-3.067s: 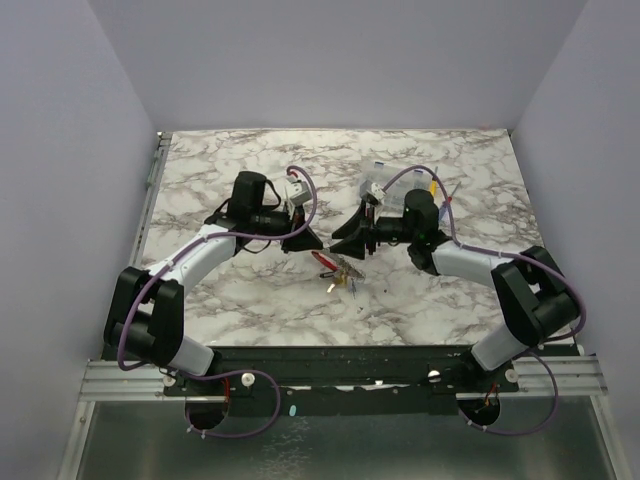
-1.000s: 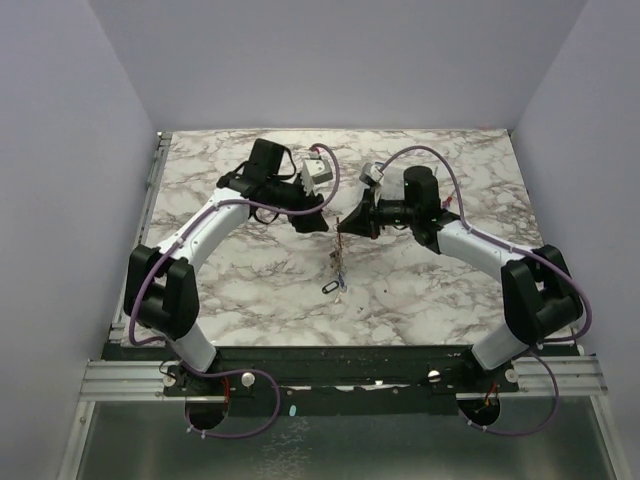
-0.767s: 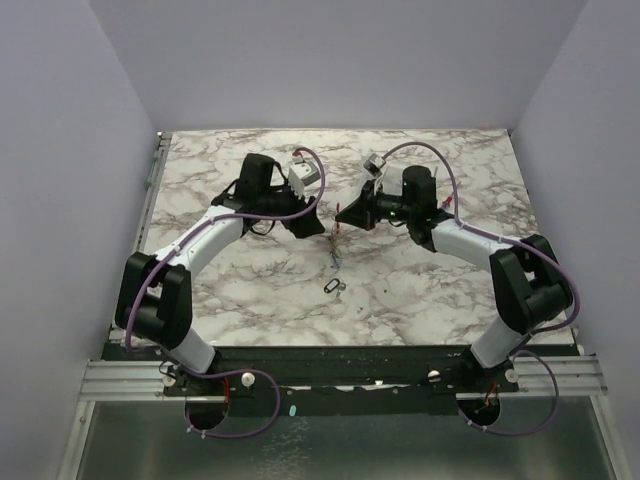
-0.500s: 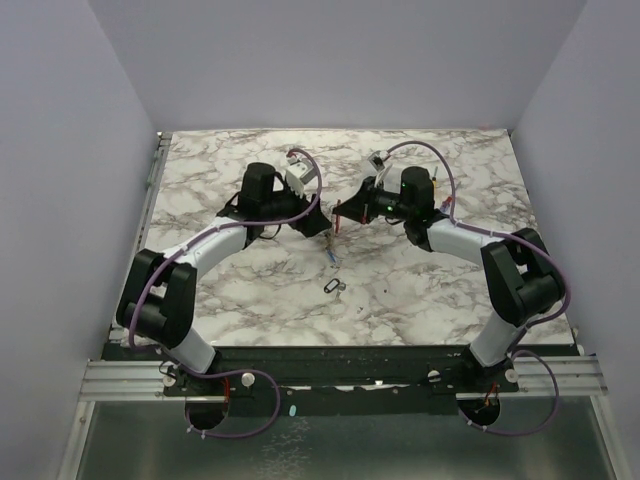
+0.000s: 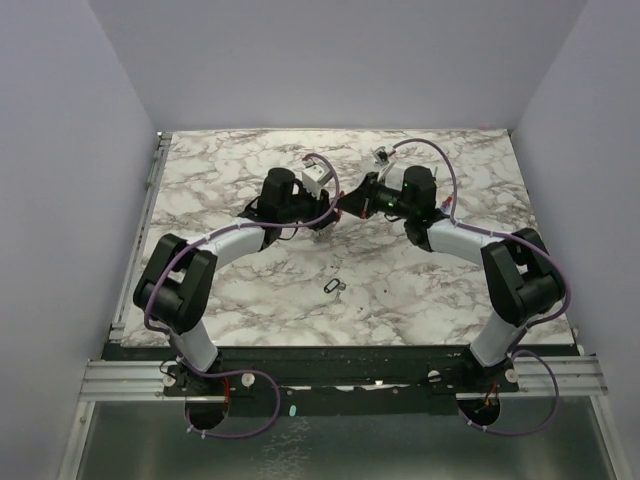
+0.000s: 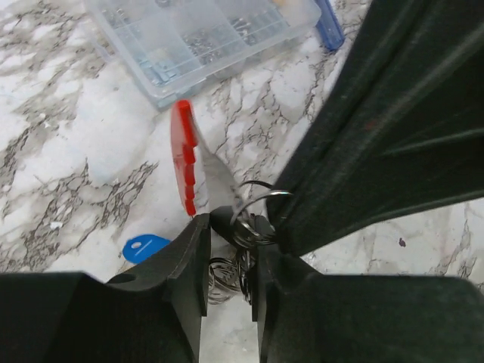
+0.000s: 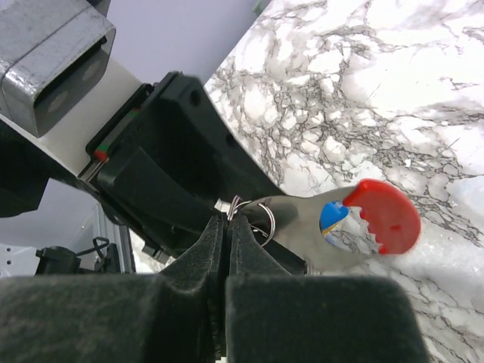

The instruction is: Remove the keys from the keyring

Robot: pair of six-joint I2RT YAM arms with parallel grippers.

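As left end effector (image 6: 229,248) and right end effector (image 7: 227,234) pinch the keyring (image 6: 249,227), a parts box (image 6: 204,38) lies beyond.

keyring (image 6: 253,219) part hidden by left tool (image 6: 229,249) | parts box (image 6: 200,38) cut by edge

Marbled white-and-grey table (image 5: 420,290). Carries a clear compartment box (image 6: 204,38) toward the far side. Just beside the box, a blue handle (image 6: 329,26). Well apart from the box, toward the near edge, a small dark piece (image 5: 333,286).
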